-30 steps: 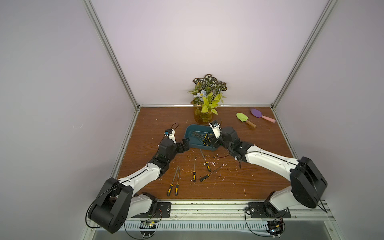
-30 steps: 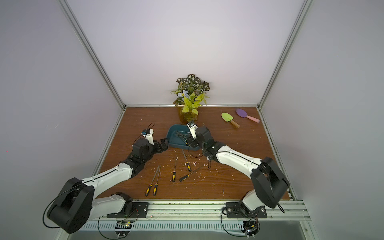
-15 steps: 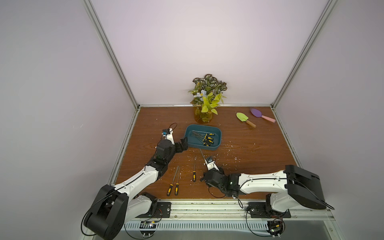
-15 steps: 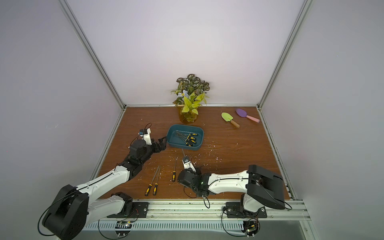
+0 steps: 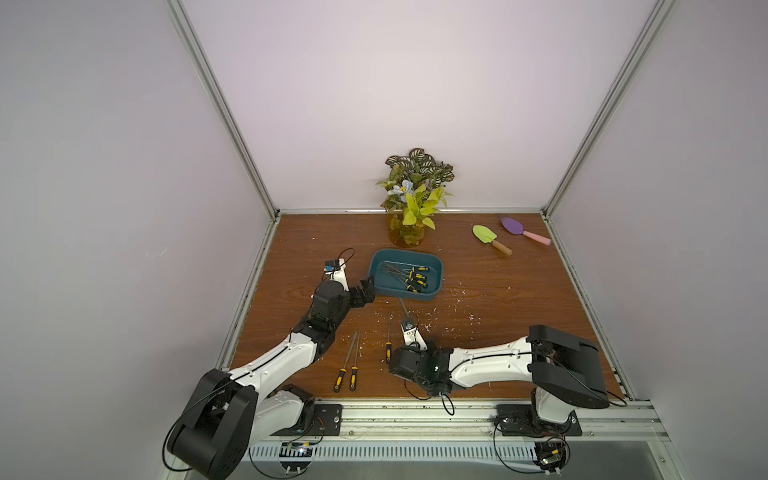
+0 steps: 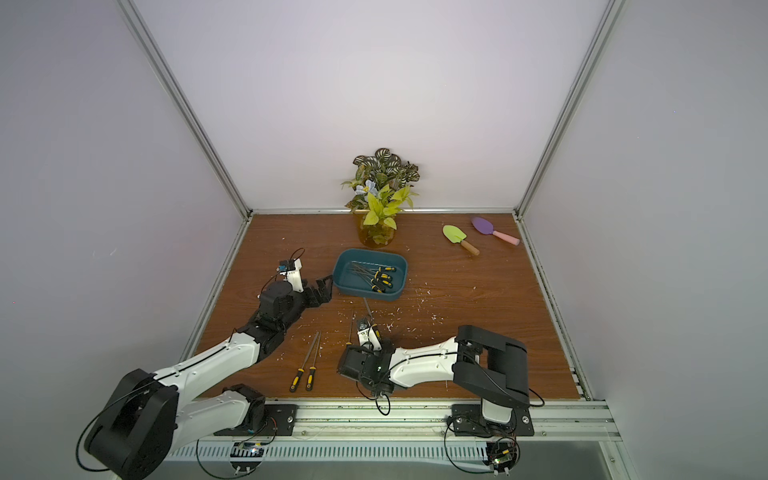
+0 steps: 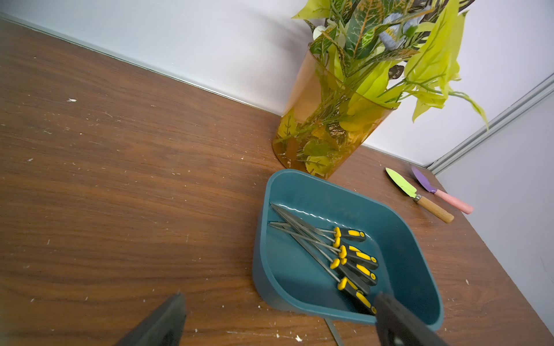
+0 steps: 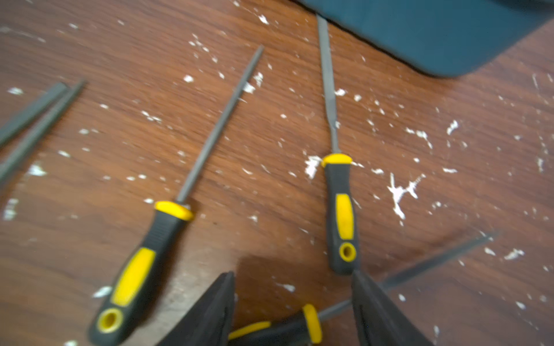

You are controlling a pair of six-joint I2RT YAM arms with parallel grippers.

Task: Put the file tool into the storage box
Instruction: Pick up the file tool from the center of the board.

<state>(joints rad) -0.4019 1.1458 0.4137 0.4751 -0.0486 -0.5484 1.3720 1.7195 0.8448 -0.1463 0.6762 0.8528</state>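
Pick-up step: right hand (image 8: 293, 274), spread, straddles a yellow-handled file (image 8: 281, 328) on the bench (image 5: 498, 316). Next: pinch the handle, lift, carry far to the teal storage box (image 5: 411, 294).

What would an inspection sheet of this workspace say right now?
Surface: wooden table, dusted with white flecks.
Job's things: storage box holds several files; five more lie outside: a pair, a single file, a file with its tip at the box wall, a crosswise file.
Clutter: amber vase of leaves, green trowel, purple trowel at the back.
Hands: left hand open beside the box's end; right hand open, straddling the crosswise file's handle.
Cables: loop at the left wrist, loop under the right wrist.
Surroundings: pale walls, metal frame posts.
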